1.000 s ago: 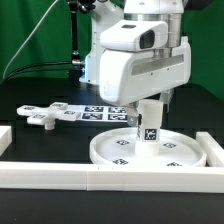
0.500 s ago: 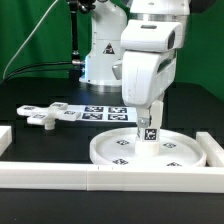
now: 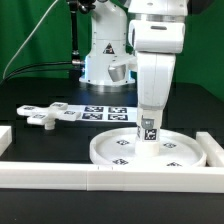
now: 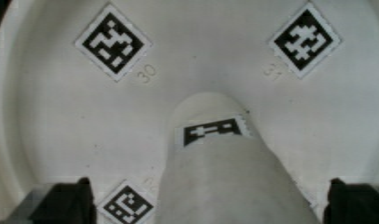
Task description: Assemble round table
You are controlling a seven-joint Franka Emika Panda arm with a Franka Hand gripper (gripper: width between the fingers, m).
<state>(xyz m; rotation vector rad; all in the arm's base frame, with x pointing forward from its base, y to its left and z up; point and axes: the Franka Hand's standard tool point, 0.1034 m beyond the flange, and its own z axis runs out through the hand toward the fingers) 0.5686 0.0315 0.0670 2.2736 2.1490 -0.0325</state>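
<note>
The big round rimmed disc (image 3: 118, 153) lies flat on the black table near the front rail. The short thick cylinder leg (image 3: 149, 131) stands upright in its middle, its tag facing the camera. My gripper (image 3: 150, 117) hangs straight down over the leg's top. In the wrist view the leg (image 4: 230, 160) stands between my two dark fingers (image 4: 69, 203), with a gap showing on each side. The gripper (image 4: 212, 205) is open around the leg and the disc (image 4: 204, 55) fills the view behind. The cross-shaped foot piece (image 3: 40, 116) lies at the exterior view's left.
The marker board (image 3: 95, 112) lies flat behind the disc. A long white rail (image 3: 100, 178) runs along the front. Shorter rail pieces stand at the exterior view's right (image 3: 213, 150) and left (image 3: 4, 136). The arm's base (image 3: 100, 55) stands at the back.
My hand has turned about its vertical axis above the leg, from broadside to narrow side. The leg's tag keeps facing the same way. The disc and foot piece have not moved.
</note>
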